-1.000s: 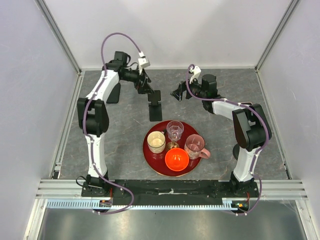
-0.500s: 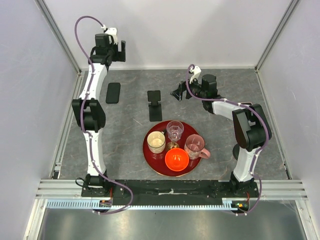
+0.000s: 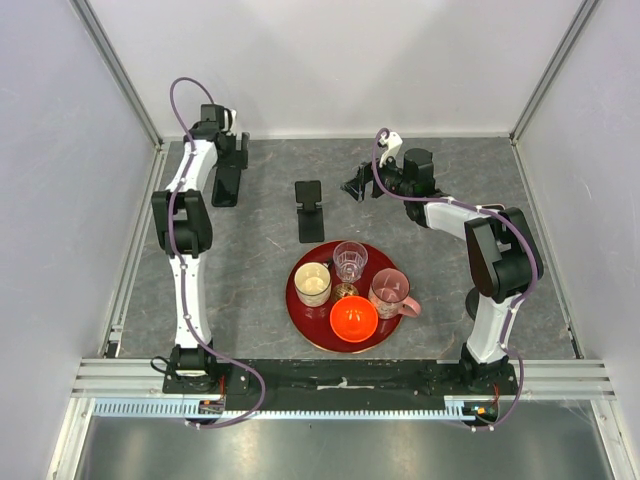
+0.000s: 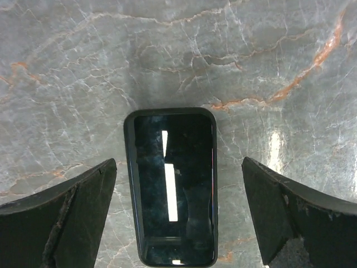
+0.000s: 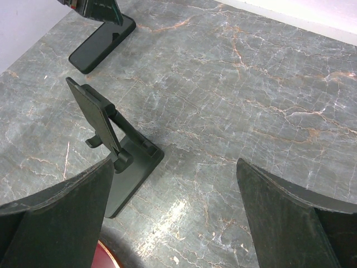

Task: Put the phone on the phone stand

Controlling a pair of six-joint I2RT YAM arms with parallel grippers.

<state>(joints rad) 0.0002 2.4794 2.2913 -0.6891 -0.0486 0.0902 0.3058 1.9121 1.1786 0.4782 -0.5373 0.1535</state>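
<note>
The phone (image 3: 226, 186) is a dark slim slab lying flat on the table at the back left. In the left wrist view the phone (image 4: 173, 190) lies screen up, with a thin pink line along its right edge. My left gripper (image 3: 229, 158) hovers over its far end, open, and its fingers (image 4: 72, 212) stand either side of the phone without touching it. A black folding stand (image 3: 310, 208) with a flat base and a tilted plate stands mid-table. My right gripper (image 3: 356, 186) is open and empty just right of this stand (image 5: 109, 131). No stand with a round disc base shows.
A red round tray (image 3: 293, 292) in front of the folding stand holds a cream cup (image 3: 313, 284), a wine glass (image 3: 350, 262), a pink mug (image 3: 390, 292) and an orange bowl (image 3: 354, 318). White walls close the back and sides.
My left arm has left the folding stand, swung up by the back wall, then come down over the phone. The right arm has not moved.
</note>
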